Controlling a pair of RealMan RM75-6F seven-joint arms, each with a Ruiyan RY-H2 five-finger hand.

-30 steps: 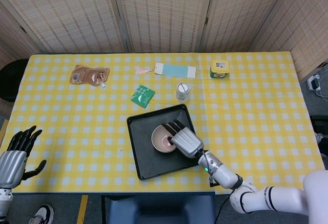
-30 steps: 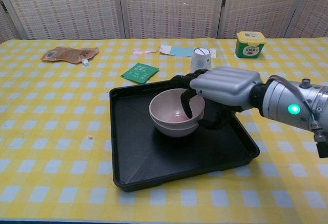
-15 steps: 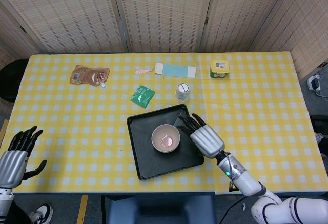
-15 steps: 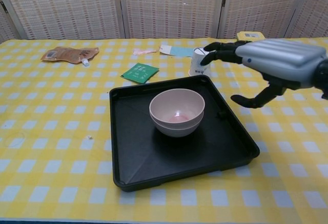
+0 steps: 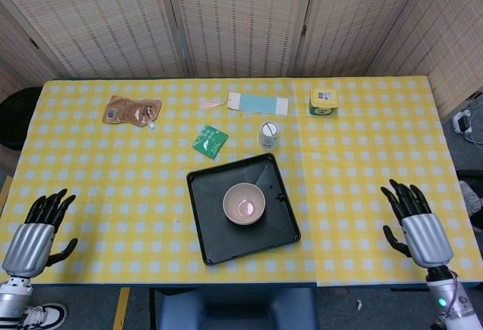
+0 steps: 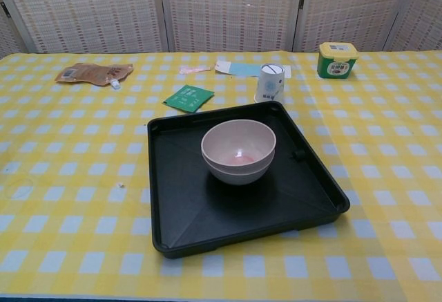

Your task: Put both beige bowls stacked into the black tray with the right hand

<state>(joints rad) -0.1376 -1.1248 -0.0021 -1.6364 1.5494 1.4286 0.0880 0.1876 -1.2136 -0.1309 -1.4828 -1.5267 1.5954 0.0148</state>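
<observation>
From my seat I see the two beige bowls (image 5: 244, 203) nested one inside the other, sitting upright near the middle of the square black plastic tray (image 5: 219, 243) on the yellow-and-white checked tablecloth (image 5: 113, 171); the chest view shows the double rim of the stack clearly (image 6: 238, 151). My right hand (image 5: 416, 222) sits near the right edge of the table, well apart from the tray, its fingers spread and holding nothing. My left hand (image 5: 39, 228) is at the near-left corner of the table, fingers likewise apart and empty. Neither hand shows in the chest view. Just beyond the tray's far corner stands a small white cup with a printed label (image 5: 269, 134), and to its left lies a flat green packet (image 5: 210, 141). Farther back I see a brown foil pouch (image 5: 131, 110), a pale blue paper strip (image 5: 258, 103), a small pink wrapper (image 5: 210, 104) beside it, and a green tub with a yellow lid (image 5: 323, 101).
</observation>
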